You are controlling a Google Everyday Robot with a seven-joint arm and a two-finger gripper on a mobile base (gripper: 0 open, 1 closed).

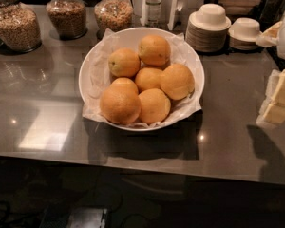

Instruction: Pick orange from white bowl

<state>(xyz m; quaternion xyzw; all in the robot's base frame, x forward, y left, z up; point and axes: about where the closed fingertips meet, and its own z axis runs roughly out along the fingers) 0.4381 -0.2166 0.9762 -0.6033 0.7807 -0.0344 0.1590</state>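
Centrally on the counter (47, 103), somewhat nearer its back edge than its front edge, the bowl (88, 63) is recorded. It is lined with crinkled paper (96, 77), which laps over the rim at the back and at the front left.

Seven fruits are heaped inside. The orange (177, 81) is taken to be the large one on the right of the heap, close to the bowl's right rim and resting against its neighbours. The other oranges (120, 104) are noted as follows: the largest at the front left, one at the front centre, one in the middle, one half hidden behind the front-left fruit, and two at the back. All are contained within the rim.

The gripper (280, 96) is seen only in part at the right edge of the view, above the counter's right end, well apart from the bowl and touching nothing in it. It is wide open. A dark shadow is cast on the counter below it.

Along the back edge, three jars (66, 15) of grain-like contents are noted at the left, a bottle (153, 4) behind the bowl, and two stacks of small bowls (209, 25) at the right.
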